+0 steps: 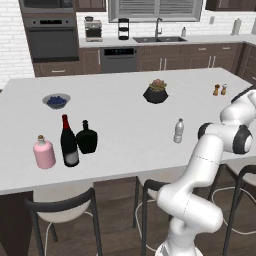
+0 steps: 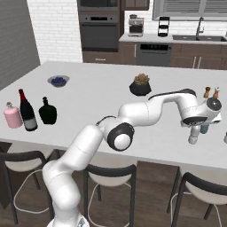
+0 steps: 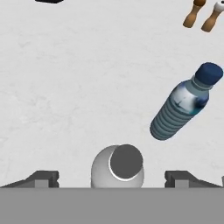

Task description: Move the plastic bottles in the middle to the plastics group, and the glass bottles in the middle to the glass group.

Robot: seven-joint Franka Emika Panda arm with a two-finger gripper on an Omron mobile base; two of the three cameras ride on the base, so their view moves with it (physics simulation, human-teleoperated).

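A small clear plastic bottle (image 3: 117, 168) with a dark grey cap stands upright right under my gripper (image 3: 113, 178). The fingers (image 3: 43, 178) stand wide apart on either side of it and do not touch it. Just beside it stands the translucent blue bottle (image 3: 183, 105) with a dark cap. In the right base view my gripper (image 2: 195, 127) hovers over the clear bottle (image 2: 193, 136), and the blue bottle (image 2: 204, 129) peeks out behind. Another small clear bottle (image 1: 178, 131) stands mid-counter. At the left, the wine bottle (image 1: 68, 142) stands between the pink bottle (image 1: 44, 152) and the black flask (image 1: 86, 137).
Two orange-brown shakers (image 3: 202, 14) stand beyond the blue bottle. A potted plant (image 1: 156, 91) and a bowl of blueberries (image 1: 56, 101) sit farther back on the white counter (image 1: 125, 145). Stools (image 2: 111, 173) line the counter's front edge.
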